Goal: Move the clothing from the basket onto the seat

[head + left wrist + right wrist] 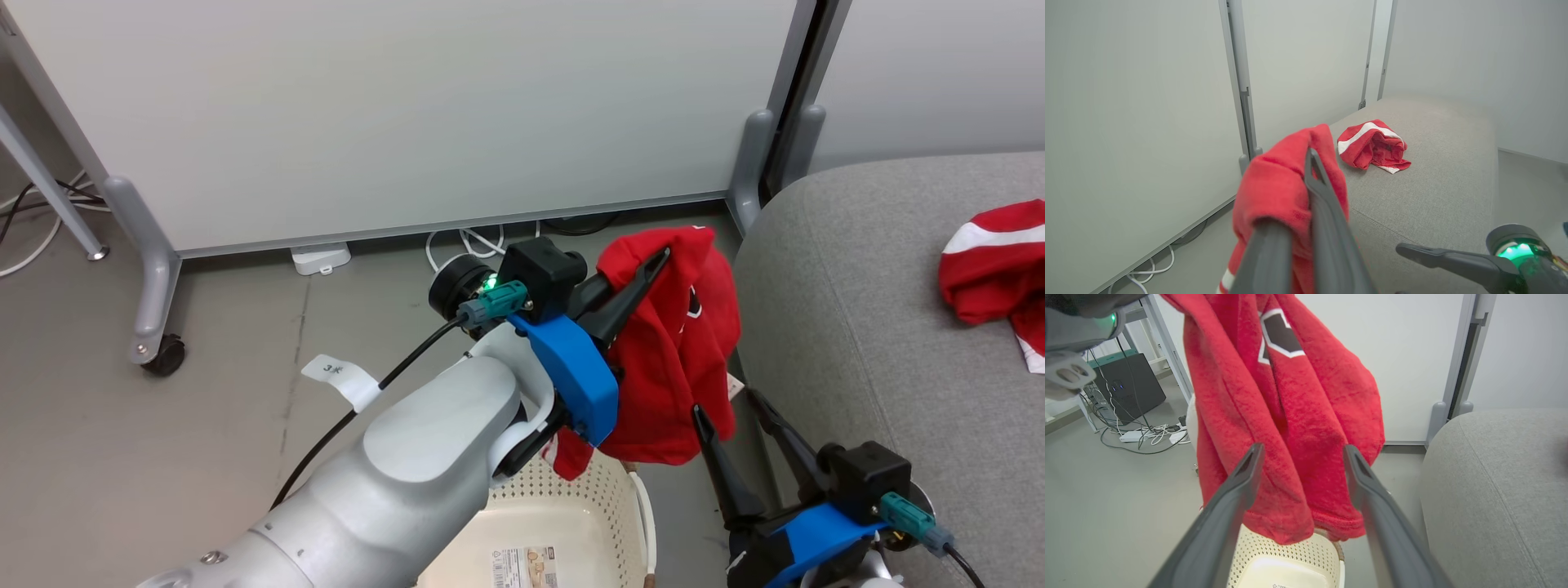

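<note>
The left gripper [649, 273], near the centre of the head view, has its two long dark fingers pinched on a soft bright red garment [669, 367] bearing a dark, white-edged emblem [1280, 337]. The cloth bunches over the fingertips and hangs free toward 6 o'clock. Its lower hem dangles over the cream-white perforated plastic laundry basket [604, 506], which sits at 6 o'clock with a paper label [526, 567] on its bottom.

The right gripper [725, 408], at 5 o'clock, points upward with its fingers spread wide apart. In its wrist view the hanging garment shows between the two tips, though whether the cloth brushes them is hard to tell.

The large grey fabric-upholstered sofa [865, 343] with a rounded edge takes up 3 o'clock, just beside the basket. On its cushion, at the 3 o'clock edge, lies a second crumpled red garment [992, 269] with white stripes, well apart from both grippers.

A white partition panel [408, 122] on grey castor legs stands across 12 o'clock, with white cables [469, 241] on the floor below it.
</note>
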Controlling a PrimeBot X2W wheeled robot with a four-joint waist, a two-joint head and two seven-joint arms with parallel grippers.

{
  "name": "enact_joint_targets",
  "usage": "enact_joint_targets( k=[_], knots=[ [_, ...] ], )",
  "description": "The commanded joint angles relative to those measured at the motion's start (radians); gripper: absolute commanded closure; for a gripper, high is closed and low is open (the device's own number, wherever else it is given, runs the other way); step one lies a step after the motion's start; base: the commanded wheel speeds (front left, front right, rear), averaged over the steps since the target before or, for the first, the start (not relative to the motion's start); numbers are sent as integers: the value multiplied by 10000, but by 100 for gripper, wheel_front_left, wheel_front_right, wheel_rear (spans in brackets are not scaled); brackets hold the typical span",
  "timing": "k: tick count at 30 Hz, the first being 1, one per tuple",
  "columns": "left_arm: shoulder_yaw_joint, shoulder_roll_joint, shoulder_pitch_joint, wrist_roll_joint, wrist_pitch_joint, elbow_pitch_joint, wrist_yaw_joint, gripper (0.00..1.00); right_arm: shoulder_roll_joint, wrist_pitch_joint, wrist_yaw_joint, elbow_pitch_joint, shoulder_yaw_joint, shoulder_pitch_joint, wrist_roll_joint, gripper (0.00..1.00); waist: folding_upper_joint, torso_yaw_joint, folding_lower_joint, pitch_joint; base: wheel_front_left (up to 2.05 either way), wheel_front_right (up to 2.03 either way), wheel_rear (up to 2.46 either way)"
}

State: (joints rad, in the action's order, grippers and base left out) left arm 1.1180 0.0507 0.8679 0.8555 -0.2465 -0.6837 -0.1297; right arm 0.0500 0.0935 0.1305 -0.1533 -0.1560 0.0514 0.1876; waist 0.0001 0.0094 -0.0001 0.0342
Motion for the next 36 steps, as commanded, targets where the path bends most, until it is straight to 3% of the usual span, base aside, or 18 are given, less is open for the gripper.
enact_joint_targets(
  k=[1, 20, 36],
  knots=[
    [81, 3, 180, 109, -12, 26, -3, 100, 9, -35, 5, 10, -34, -102, 85, 0, -1, -20, 1, -5, 0, 0, 0],
    [843, -1, 399, 873, -155, -74, 114, 100, 10, -369, 5, -385, -788, 890, 306, 0, -1, -56, 1, 56, 0, 0, 0],
    [1240, -3, 452, 1218, -197, 18, 175, 100, 7, -504, 5, -2519, -1722, 3046, 742, 0, -1, -29, 1, 67, 0, 0, 0]
  ],
)
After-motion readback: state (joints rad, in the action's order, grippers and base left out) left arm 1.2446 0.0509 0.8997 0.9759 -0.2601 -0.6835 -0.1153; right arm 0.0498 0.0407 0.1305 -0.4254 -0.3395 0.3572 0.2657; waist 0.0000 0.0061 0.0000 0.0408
